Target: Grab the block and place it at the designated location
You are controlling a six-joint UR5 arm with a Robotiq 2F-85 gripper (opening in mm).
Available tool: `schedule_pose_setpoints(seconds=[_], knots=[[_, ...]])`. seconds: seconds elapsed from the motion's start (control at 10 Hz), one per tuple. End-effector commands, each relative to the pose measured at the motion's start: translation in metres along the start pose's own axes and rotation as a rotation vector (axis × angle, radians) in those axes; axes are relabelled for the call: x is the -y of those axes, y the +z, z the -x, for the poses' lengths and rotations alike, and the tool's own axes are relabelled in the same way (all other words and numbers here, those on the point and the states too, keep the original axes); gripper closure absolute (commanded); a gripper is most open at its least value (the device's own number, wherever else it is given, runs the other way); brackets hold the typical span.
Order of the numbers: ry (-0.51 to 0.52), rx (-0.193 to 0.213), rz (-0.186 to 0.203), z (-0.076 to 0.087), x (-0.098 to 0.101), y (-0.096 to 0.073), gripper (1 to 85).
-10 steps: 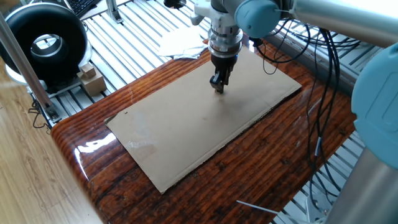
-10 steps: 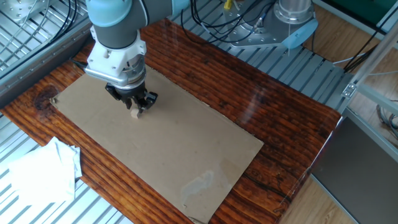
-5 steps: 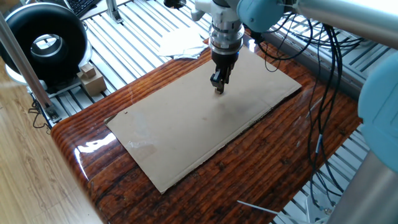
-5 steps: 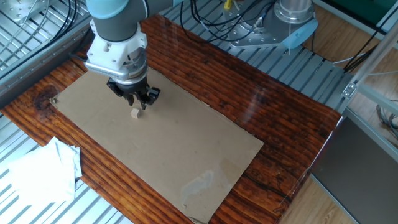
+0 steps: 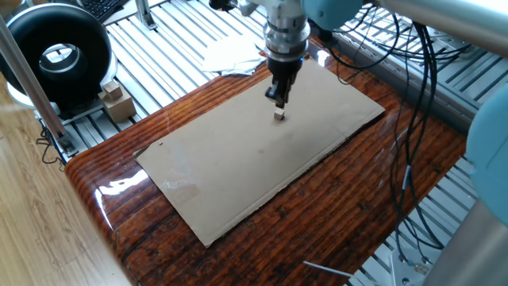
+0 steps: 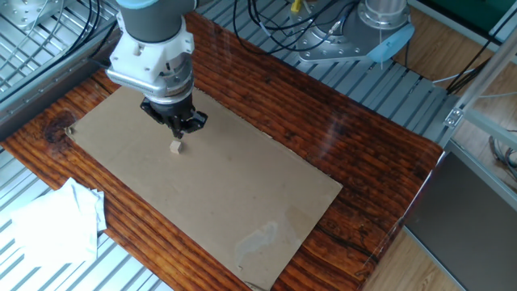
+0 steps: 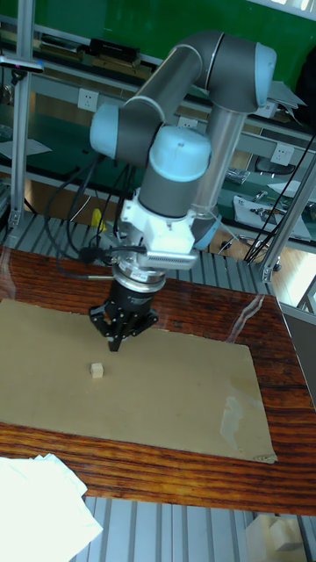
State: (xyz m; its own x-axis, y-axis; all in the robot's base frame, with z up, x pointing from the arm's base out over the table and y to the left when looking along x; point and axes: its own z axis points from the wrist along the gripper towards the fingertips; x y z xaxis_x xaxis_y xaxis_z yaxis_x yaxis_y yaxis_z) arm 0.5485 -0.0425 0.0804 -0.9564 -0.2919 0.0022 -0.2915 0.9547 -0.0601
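pincer (image 7: 113,344) pointing down, fingers nearly closed, empty

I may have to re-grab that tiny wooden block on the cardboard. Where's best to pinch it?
Pinch the block across two opposite side faces, coming straight down from above. It sits flat and alone on the cardboard sheet, with the gripper just above it.
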Motion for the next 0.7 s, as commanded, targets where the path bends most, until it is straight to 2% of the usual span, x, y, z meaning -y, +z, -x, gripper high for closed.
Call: schedule_pose_setpoints(seconds=[0.0,0.1,0.2,0.3,0.4,0.5,0.6], knots=[[0.172,0.041,0.028,0.024,-0.025,-0.030,84.7],[0.190,0.060,0.010,0.031,-0.025,-0.034,84.7],[0.235,0.067,0.031,0.031,-0.035,-0.040,84.7],[0.298,0.051,0.087,0.028,-0.054,-0.046,84.7],[0.327,0.046,0.110,0.029,-0.062,-0.048,84.7],[0.334,0.059,0.111,0.036,-0.062,-0.045,84.7],[0.332,0.075,0.143,0.042,-0.070,-0.046,84.7]])
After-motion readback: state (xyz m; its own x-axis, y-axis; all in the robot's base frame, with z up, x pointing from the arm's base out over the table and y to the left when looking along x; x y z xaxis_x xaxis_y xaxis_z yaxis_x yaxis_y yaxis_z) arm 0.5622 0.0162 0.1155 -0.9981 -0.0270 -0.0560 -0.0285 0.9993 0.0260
